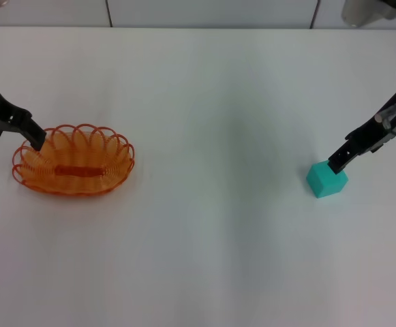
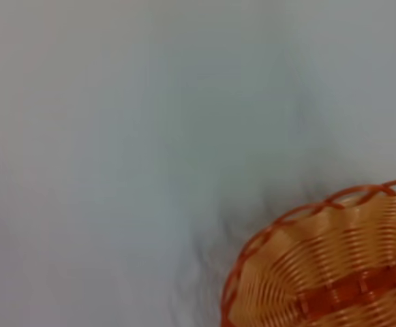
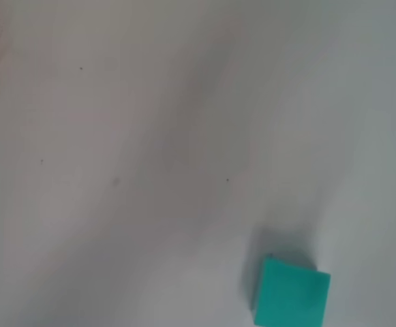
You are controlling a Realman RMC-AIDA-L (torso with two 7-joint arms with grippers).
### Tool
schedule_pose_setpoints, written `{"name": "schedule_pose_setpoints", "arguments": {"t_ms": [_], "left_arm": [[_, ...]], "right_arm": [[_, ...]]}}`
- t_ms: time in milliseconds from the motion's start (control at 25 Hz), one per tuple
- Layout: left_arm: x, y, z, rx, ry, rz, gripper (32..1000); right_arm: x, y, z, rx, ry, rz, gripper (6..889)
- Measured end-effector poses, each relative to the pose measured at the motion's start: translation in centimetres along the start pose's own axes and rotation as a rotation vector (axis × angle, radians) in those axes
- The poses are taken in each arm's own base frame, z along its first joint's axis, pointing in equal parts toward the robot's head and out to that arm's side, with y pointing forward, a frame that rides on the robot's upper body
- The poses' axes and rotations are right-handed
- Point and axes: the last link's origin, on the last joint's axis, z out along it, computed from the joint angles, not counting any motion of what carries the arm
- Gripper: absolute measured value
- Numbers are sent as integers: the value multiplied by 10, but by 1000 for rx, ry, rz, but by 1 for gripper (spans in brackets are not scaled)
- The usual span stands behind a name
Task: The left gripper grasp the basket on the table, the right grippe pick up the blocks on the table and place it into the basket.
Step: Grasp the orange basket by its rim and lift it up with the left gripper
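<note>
Table (image 1: 204, 102): white, flat, fills the head view; both task things rest on it, well apart, so the carry will have to cross most of its width.

Basket (image 1: 75, 161): orange wire oval on the robot's left, upright, open side up, a flat strip along its base; nothing lies inside it, so I judge the placing not yet done. The left wrist view shows only one end of the rim and base.

Left gripper (image 1: 37, 140): its tip overlaps the loops at the basket's left rim, touching them or just above; reads as meant for a hold to keep the light basket from sliding when the cube is dropped in; whether the fingers are actually clamped on the wire I cannot tell.

Right gripper (image 1: 337, 163): slanted down from the right edge, tip at the cube's upper far edge, touching or just above it; finger spacing is not visible, so closed or not I cannot tell.

Cube (image 1: 326, 180): teal, small, sitting flat on the table on the robot's right, not lifted; its faces stand turned somewhat to the table edges. Judgement: step in hand is the grasp of the cube; an off-centre pinch at that edge could tip or push it.
</note>
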Motion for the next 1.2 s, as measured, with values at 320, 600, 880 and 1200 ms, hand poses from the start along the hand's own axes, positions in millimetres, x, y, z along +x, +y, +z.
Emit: {"name": "schedule_pose_setpoints", "arguments": {"t_ms": [320, 600, 880, 1200], "left_arm": [[-3, -8, 9, -10, 25, 13, 794], [-8, -11, 26, -14, 24, 3, 786], [-10, -17, 31, -28, 55, -10, 778], [-14, -19, 41, -22, 51, -13, 769]], "right_arm": [[0, 0, 0, 1, -5, -8, 838], [0, -1, 2, 1, -9, -8, 835], [1, 1, 5, -26, -13, -16, 832], [3, -1, 9, -42, -13, -10, 829]]}}
